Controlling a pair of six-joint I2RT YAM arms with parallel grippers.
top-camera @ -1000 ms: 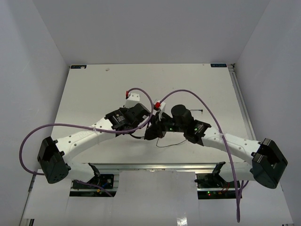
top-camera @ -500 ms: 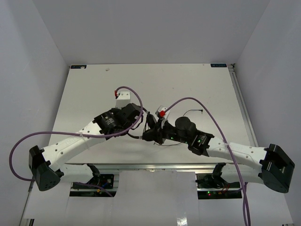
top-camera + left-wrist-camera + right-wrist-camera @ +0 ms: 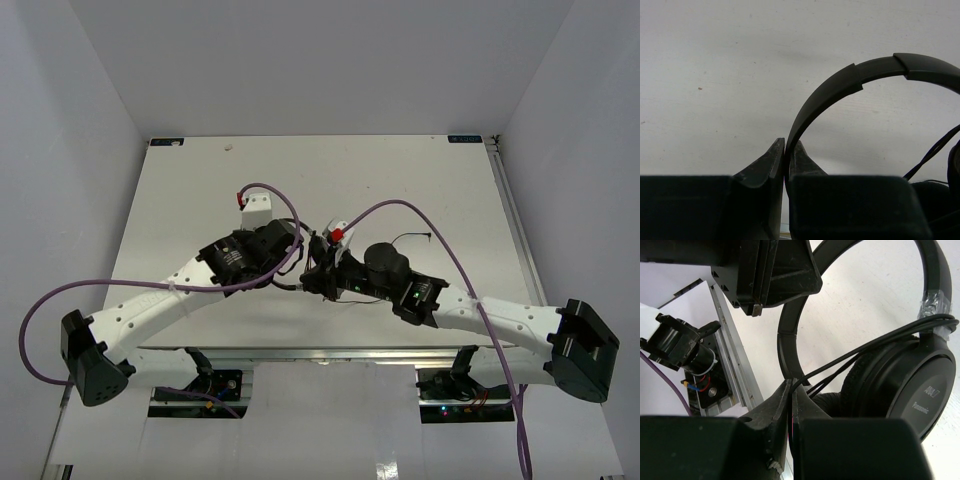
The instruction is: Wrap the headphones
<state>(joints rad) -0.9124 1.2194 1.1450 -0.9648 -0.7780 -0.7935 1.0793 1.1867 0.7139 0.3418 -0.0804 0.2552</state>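
Observation:
The black headphones (image 3: pixel 318 268) hang between my two grippers above the table's near middle. My left gripper (image 3: pixel 786 150) is shut on the thin arched headband (image 3: pixel 840 85), which curves up and right from its jaws. My right gripper (image 3: pixel 791 387) is shut on the thin dark cord (image 3: pixel 875 347). The cord runs in several strands across a round earcup (image 3: pixel 912 385) marked Panasonic. In the right wrist view the left gripper (image 3: pixel 771 275) holds the headband (image 3: pixel 787 340) from above. A loose end of cord with its plug (image 3: pixel 410 237) lies on the table.
Purple robot cables (image 3: pixel 270 200) arc over both arms. The metal rail (image 3: pixel 330 352) at the table's near edge lies just below the grippers. The white tabletop (image 3: pixel 320 180) stretches behind them, with grey walls on both sides.
Both arms rose a little. My right gripper rose slightly with the cord across the earcup. The left gripper kept its hold on the headband.

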